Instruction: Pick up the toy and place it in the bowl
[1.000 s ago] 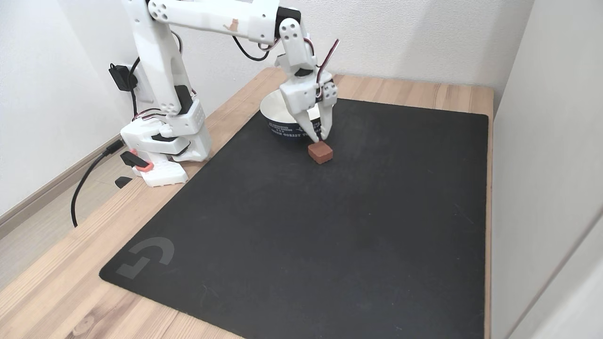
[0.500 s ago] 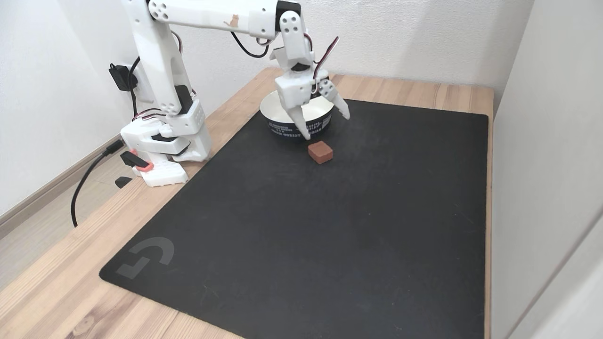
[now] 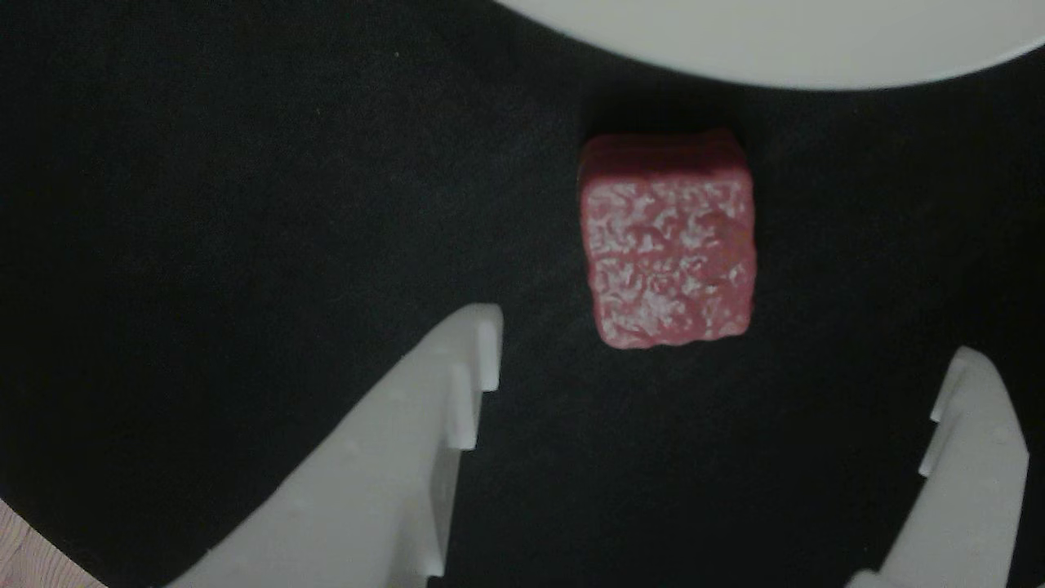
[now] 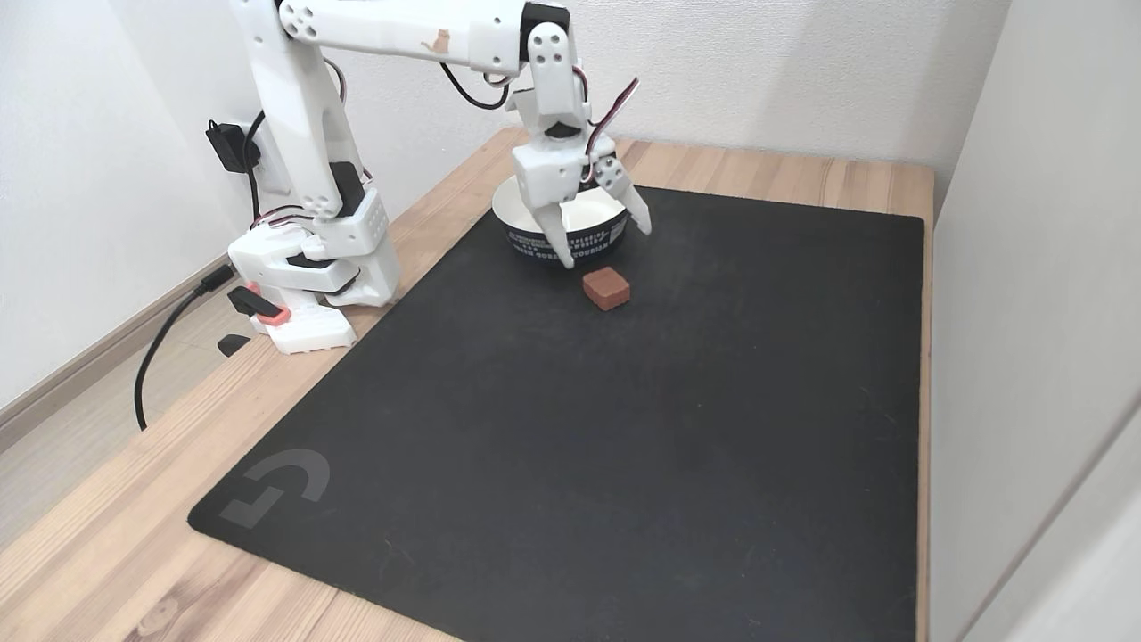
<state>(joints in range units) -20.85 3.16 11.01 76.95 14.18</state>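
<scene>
one toy [image 4: 606,289] lies on the black mat [image 4: 624,428], just in front of the one bowl [image 4: 526,234] and apart from it. the cube shows no clear long axis; its mottled face [image 3: 669,261] points up. the gripper [image 4: 604,242] hangs spread wide above it, empty.

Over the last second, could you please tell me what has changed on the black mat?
The white end effector, shut just above the small red bumpy cube a second ago, has opened wide, shifting slightly left in the fixed view. It holds nothing. The cube and the off-white round bowl stayed put, the cube on the mat beside the bowl.
</scene>
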